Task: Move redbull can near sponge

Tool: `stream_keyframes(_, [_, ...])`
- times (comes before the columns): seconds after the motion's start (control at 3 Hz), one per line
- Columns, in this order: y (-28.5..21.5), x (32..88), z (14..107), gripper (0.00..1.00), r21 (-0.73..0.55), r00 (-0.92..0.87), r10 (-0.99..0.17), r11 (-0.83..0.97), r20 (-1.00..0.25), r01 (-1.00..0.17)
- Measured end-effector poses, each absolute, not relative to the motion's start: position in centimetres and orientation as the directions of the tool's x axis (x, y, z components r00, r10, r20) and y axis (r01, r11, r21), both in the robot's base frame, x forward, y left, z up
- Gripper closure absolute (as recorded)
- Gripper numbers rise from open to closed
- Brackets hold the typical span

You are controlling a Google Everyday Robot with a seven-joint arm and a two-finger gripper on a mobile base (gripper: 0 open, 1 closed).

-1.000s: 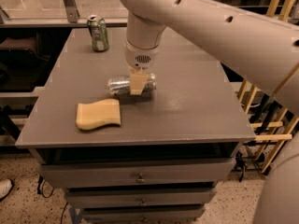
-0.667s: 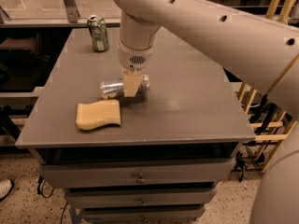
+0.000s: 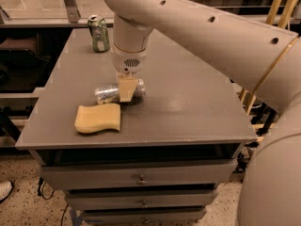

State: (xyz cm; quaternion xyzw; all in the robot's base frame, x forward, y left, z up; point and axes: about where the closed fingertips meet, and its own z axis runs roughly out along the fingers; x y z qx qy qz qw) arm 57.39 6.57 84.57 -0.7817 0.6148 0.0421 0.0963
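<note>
Hand [image 3: 127, 92]: two-finger, pale tan, on a round cream wrist with a small vent grille. It points straight down over the left-centre of the tabletop. One flat tan finger [image 3: 126, 85] shows on the near side of the can, pressed against its body. The other finger is hidden behind the can. The hand is clamped across the can near its right end.

Arm [image 3: 197, 27]: thick, cream-coloured and tubular, with small dark holes along it. It comes in from the upper right and fills the right edge of the view.

Redbull can [image 3: 107, 94]: slim silver aluminium drink can with blue patches. It lies on its side, long axis left to right, and its left part sticks out clear of the hand. It sits just beyond the far edge of the sponge, very near it. Whether the two touch cannot be told.

Sponge [image 3: 99, 118]: flat pale-yellow rectangular foam piece with wavy edges. It lies flat near the front-left of the tabletop, just in front of the can.

Green-and-white can [image 3: 99, 33]: drink can with a metal top, standing upright at the far-left part of the tabletop, well apart from the other items.

Tabletop [image 3: 188, 98]: flat grey rectangular surface with a dull sheen.

Drawers [image 3: 141, 178]: grey fronts with small knobs, stacked below the tabletop.

Wooden rails [image 3: 277, 4]: yellow slats at the far right, behind the arm.
</note>
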Motion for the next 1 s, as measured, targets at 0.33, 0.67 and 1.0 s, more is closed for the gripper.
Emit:
stream_keyframes(0.33, [6.63,57.43,84.48,0.82,-0.100,0.241,-0.953,-0.225,-0.185,-0.969])
stream_keyframes(0.67, [6.70,57.45,84.36,0.57,-0.101,0.241,-0.952,-0.226,-0.186,-0.969])
stream_keyframes(1.0, [6.77,57.47,84.26,0.36,-0.101,0.242,-0.952,-0.226,-0.186,-0.969])
